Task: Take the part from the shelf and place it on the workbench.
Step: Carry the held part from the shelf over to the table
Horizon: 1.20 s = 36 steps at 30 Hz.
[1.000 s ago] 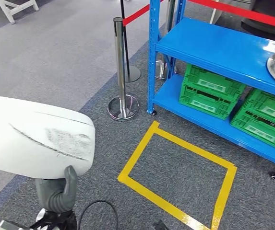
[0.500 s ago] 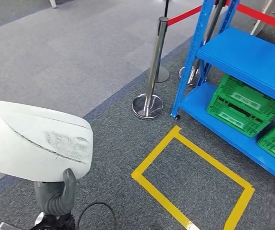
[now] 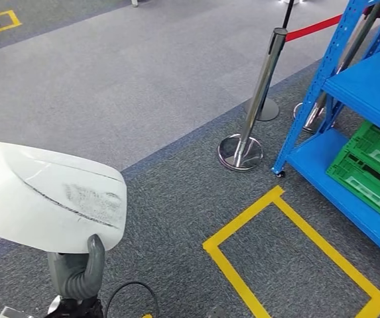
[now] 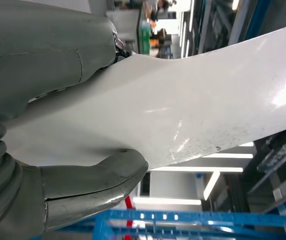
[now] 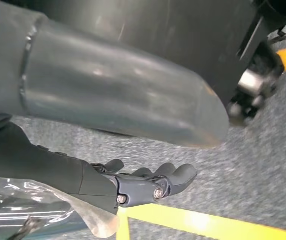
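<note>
A large white curved part hangs low at the left of the head view, gripped from below by my left hand, whose thumb presses up on its lower edge. In the left wrist view the same white part lies clamped between the thumb and the grey hand above. My right hand hangs over the carpet with its dark fingers stretched out and nothing in them. The blue shelf stands at the right edge.
Green crates sit on the shelf's bottom level. A chrome stanchion with a red belt stands left of the shelf. A yellow taped rectangle marks the grey carpet. A black cable loops near my feet.
The whole view has swung left: shelf, stanchion and yellow rectangle have slid to the right, and the shelf's upper level is now partly cut off by the picture's edge. The white part stays in my left hand.
</note>
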{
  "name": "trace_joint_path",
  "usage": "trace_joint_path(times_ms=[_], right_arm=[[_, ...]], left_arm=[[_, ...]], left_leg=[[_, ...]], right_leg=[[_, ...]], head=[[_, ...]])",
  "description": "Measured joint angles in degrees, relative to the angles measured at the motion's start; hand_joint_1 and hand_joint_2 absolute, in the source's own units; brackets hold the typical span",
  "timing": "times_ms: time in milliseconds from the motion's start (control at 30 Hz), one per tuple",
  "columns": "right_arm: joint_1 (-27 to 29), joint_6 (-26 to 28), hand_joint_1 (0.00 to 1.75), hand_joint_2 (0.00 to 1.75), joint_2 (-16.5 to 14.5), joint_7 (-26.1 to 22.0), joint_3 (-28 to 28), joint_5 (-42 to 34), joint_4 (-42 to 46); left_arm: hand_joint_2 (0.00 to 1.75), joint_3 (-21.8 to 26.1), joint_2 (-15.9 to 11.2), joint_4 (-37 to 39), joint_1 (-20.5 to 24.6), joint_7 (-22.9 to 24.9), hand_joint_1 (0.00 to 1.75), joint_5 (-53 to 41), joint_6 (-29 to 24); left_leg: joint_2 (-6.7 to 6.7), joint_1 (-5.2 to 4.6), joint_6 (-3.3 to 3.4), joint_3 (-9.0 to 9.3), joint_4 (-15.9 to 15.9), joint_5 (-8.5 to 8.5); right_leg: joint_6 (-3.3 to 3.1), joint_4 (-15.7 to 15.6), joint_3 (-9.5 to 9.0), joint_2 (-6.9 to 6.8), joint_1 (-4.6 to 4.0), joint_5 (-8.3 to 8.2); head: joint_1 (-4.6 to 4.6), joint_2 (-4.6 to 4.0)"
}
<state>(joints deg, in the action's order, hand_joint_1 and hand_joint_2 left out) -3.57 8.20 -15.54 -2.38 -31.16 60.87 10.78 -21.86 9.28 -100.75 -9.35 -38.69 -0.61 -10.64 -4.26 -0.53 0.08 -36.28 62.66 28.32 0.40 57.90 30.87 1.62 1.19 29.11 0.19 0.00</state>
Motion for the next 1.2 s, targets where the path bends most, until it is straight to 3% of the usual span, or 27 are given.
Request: trace_joint_path(times_ms=[67,133,167,200,267,333,400,433,500,533,600,633,667,733,767,800,867,933,1000,1067,1133,1167,1200], right_arm=[[0.19,-0.09,0.00,0.00,-0.03,-0.07,-0.01,-0.04,0.00],[0.34,-0.14,0.00,0.00,-0.03,-0.07,-0.03,-0.03,0.00],[0.34,-0.15,0.00,0.00,-0.03,-0.07,-0.03,-0.03,0.00],[0.33,-0.15,0.00,0.00,-0.03,-0.07,-0.03,-0.03,0.00],[0.31,-0.17,0.00,0.00,-0.07,-0.07,-0.03,-0.02,0.00],[0.27,-0.19,0.00,0.00,-0.10,-0.05,-0.03,0.00,0.00],[0.10,-0.22,0.00,0.00,-0.14,0.02,-0.04,0.00,0.00],[0.03,-0.24,0.00,0.00,-0.18,0.07,-0.05,-0.03,0.00],[-0.07,-0.25,0.00,0.00,-0.26,0.08,-0.10,-0.19,0.00],[-0.03,-0.24,0.00,0.00,-0.27,-0.01,-0.15,-0.29,0.00],[0.17,-0.20,0.00,0.00,-0.26,-0.33,-0.37,-0.41,0.00],[0.30,-0.17,0.00,0.00,-0.25,-0.48,-0.50,-0.43,0.00],[0.40,-0.15,0.00,0.00,-0.23,-0.58,-0.63,-0.41,0.00],[0.46,-0.14,0.00,0.00,-0.23,-0.70,-0.79,-0.34,0.00],[0.48,-0.14,0.00,0.00,-0.24,-0.74,-0.86,-0.31,-0.01],[0.49,-0.14,0.00,0.00,-0.26,-0.81,-0.91,-0.29,-0.01],[0.52,-0.14,0.00,0.00,-0.28,-0.98,-1.01,-0.35,-0.02],[0.52,-0.15,0.00,0.00,-0.33,-1.26,-1.09,-0.45,-0.02],[0.56,-0.16,0.00,0.00,-0.40,-1.51,-1.22,-0.57,-0.02],[0.68,-0.15,0.00,0.00,-0.44,-1.65,-1.43,-0.72,-0.02],[0.78,-0.10,0.00,0.00,-0.43,-1.69,-1.66,-0.85,-0.02],[0.77,-0.07,0.00,0.00,-0.43,-1.69,-1.76,-0.87,-0.02],[0.72,-0.05,0.00,0.00,-0.42,-1.69,-1.85,-0.86,-0.02]], left_arm=[[1.75,0.03,0.08,0.52,0.31,0.00,1.75,-0.08,-0.51],[1.75,0.06,0.10,0.97,0.39,0.00,1.75,-0.08,-0.73],[1.75,0.08,0.10,1.17,0.39,0.00,1.75,-0.07,-0.78],[1.75,0.11,0.10,1.35,0.39,0.00,1.75,-0.07,-0.82],[1.75,0.13,0.10,1.55,0.49,0.00,1.75,-0.07,-0.83],[1.75,0.14,0.20,1.69,0.64,0.00,1.75,-0.09,-0.86],[1.75,0.24,0.30,1.87,0.67,0.00,1.75,-0.17,-1.02],[1.75,0.31,0.34,1.96,0.64,0.00,1.75,-0.29,-1.13],[1.75,0.33,0.50,2.20,0.86,0.00,1.75,-0.69,-1.46],[1.75,0.30,0.59,2.34,1.00,0.00,1.75,-0.99,-1.73],[1.75,0.29,0.65,2.63,1.21,0.00,1.75,-1.62,-2.49],[1.75,0.31,0.66,2.76,1.21,0.00,1.75,-1.83,-2.82],[1.75,0.34,0.65,2.87,1.21,0.00,1.75,-1.95,-3.02],[1.75,0.37,0.66,3.02,1.22,0.00,1.75,-1.99,-3.16],[1.75,0.38,0.67,3.05,1.25,0.00,1.75,-1.99,-3.19],[1.75,0.38,0.68,3.09,1.29,0.00,1.75,-2.03,-3.27],[1.75,0.49,0.69,3.15,1.29,0.00,1.75,-2.10,-3.69],[1.75,0.86,0.63,3.16,0.94,0.00,1.75,-2.16,-4.32],[1.75,1.33,0.58,3.09,0.55,-0.01,1.75,-2.33,-4.68],[1.75,1.68,0.57,2.99,0.31,-0.02,1.75,-2.65,-4.79],[1.75,1.99,0.57,2.92,-0.14,-0.01,1.75,-2.96,-4.83],[1.75,2.13,0.56,2.89,-0.41,0.00,1.75,-3.12,-4.89],[1.75,2.25,0.56,2.86,-0.62,-0.01,1.75,-3.28,-4.97]], left_leg=[[2.73,0.26,-0.71,-3.29,7.10,3.53],[3.40,0.73,-1.16,-5.65,12.06,4.94],[3.59,0.90,-1.27,-5.35,11.55,4.05],[3.96,1.01,-1.28,-3.91,8.83,2.26],[6.33,0.69,-0.93,0.22,0.88,-1.04],[8.32,0.08,-0.21,2.24,-3.34,-1.82],[7.68,-0.27,0.52,2.17,-3.73,-1.65],[7.03,-0.21,0.87,2.27,-4.01,-1.78],[5.71,0.10,1.61,2.57,-4.61,-2.09],[5.09,0.21,1.88,2.67,-4.77,-2.18],[3.62,0.14,2.18,2.66,-4.73,-2.14],[2.80,0.10,2.24,2.69,-4.68,-2.11],[1.91,0.10,2.24,2.73,-4.60,-2.07],[0.12,0.22,2.02,2.85,-4.30,-1.91],[-0.68,0.22,1.79,2.78,-4.06,-1.76],[-1.43,0.23,1.54,2.57,-3.73,-1.63],[-2.65,0.33,0.93,2.02,-3.40,-1.68],[-3.43,0.52,0.36,1.70,-3.33,-1.83],[-1.20,0.38,-0.20,0.73,-1.22,-0.54],[2.20,0.37,-0.71,-2.30,5.27,2.73],[3.28,0.61,-0.98,-5.55,11.86,5.07],[3.43,0.69,-0.99,-6.01,12.75,4.83],[3.59,0.72,-0.92,-5.28,11.27,3.48]], right_leg=[[-0.28,-0.03,-0.14,-1.83,-0.15,0.16],[-0.33,0.00,-0.22,-3.67,-0.21,0.37],[-0.29,0.00,-0.34,-4.50,-0.21,0.50],[-0.22,0.00,-0.55,-5.25,-0.21,0.66],[0.08,-0.02,-1.05,-6.53,-0.33,1.06],[0.64,-0.04,-1.32,-7.61,-0.53,1.43],[1.30,-0.19,-1.62,-8.73,-0.57,1.64],[1.61,-0.10,-1.70,-8.36,-0.47,1.95],[2.03,2.41,-0.67,-5.46,-0.30,3.80],[2.09,5.46,0.84,-3.50,-0.23,5.45],[2.11,13.37,5.00,-1.82,-0.26,8.54],[2.12,15.73,6.52,-1.69,-0.29,8.80],[2.12,16.05,7.13,-1.63,-0.29,7.89],[2.11,10.16,5.22,-0.76,-0.09,3.36],[2.14,6.48,3.73,0.65,0.11,1.61],[2.13,3.51,2.34,1.97,0.30,0.58],[1.96,1.40,1.16,3.45,0.38,0.60],[1.45,1.09,0.83,2.26,0.32,0.45],[0.80,0.79,0.44,0.64,0.37,0.36],[0.26,0.66,0.11,-1.30,0.18,0.58],[-0.03,0.66,-0.04,-3.29,-0.08,0.85],[-0.08,0.66,-0.13,-4.17,-0.15,0.98],[-0.07,0.66,-0.29,-4.96,-0.21,1.12]], head=[[-0.34,0.00],[-0.35,0.00],[-0.35,0.00],[-0.35,0.00],[-0.35,0.00],[-0.29,0.00],[-0.22,0.00],[-0.15,0.00],[0.07,0.00],[0.27,0.00],[0.51,0.00],[0.53,0.00],[0.53,0.00],[0.53,0.00],[0.53,0.00],[0.49,0.01],[0.47,0.01],[0.49,0.00],[0.15,0.00],[-0.23,0.00],[-0.26,0.00],[-0.27,0.00],[-0.27,0.00]])
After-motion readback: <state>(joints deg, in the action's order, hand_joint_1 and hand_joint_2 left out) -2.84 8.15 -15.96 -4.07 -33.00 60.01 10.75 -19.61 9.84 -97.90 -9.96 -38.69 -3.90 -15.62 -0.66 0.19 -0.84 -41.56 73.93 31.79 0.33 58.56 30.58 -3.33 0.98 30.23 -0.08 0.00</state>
